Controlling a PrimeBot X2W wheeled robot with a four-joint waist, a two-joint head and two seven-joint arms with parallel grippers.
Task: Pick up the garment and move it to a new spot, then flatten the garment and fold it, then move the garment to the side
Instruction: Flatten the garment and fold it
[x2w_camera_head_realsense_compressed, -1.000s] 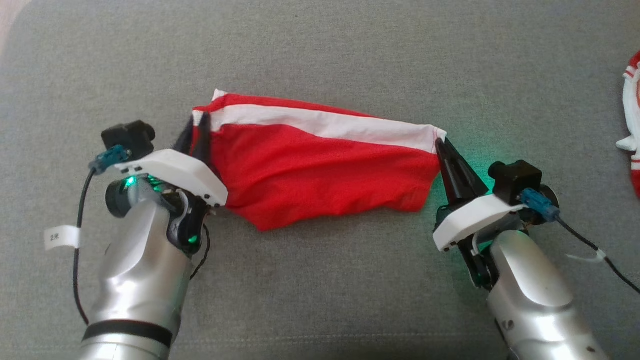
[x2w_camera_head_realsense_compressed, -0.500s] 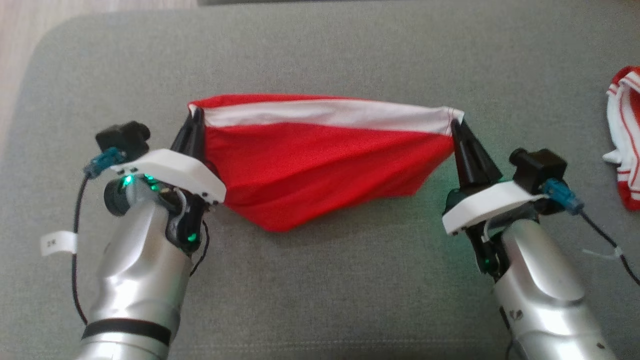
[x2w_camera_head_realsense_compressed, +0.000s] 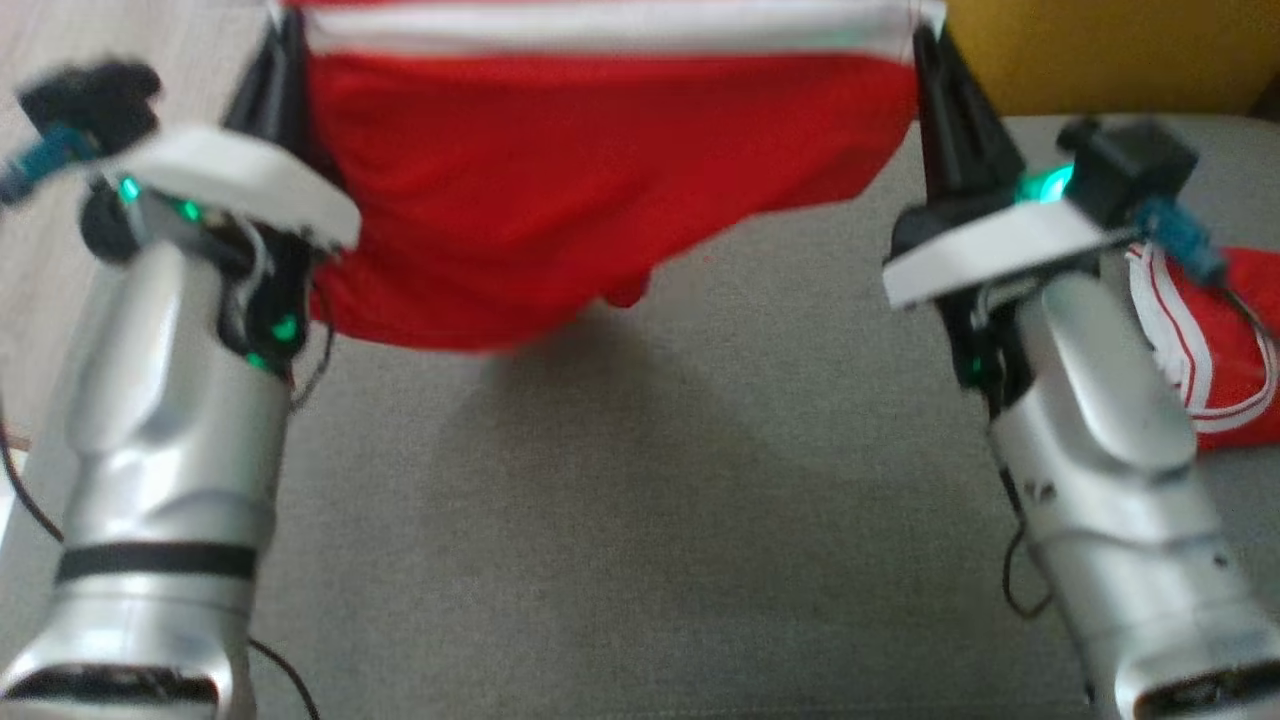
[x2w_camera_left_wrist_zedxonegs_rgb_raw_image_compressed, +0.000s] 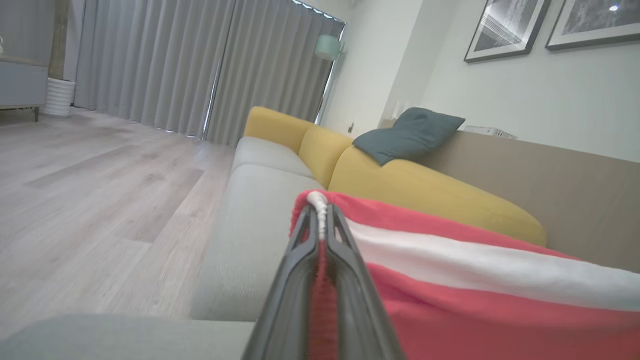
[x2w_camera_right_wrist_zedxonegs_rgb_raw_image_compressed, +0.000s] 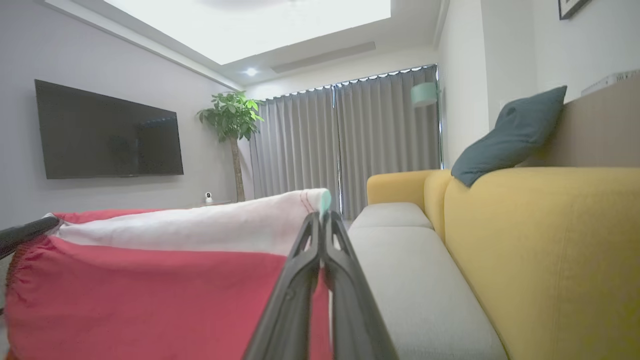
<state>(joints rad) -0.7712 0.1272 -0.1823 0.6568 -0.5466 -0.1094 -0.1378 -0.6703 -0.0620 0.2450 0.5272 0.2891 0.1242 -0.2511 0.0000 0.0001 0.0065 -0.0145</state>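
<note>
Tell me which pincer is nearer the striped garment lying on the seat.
Right. The right pincer, shut on a corner of the held garment, is up and left of the striped garment in the head view. The left pincer grips the opposite corner, much farther away.

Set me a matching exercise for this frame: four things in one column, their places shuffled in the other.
1. red garment
2. striped garment
3. teal cushion
4. television

A. on the wall
B. lying on the grey seat
C. held up by its two top corners
D. propped on the yellow backrest

Pairs: 1-C, 2-B, 3-D, 4-A.
</note>
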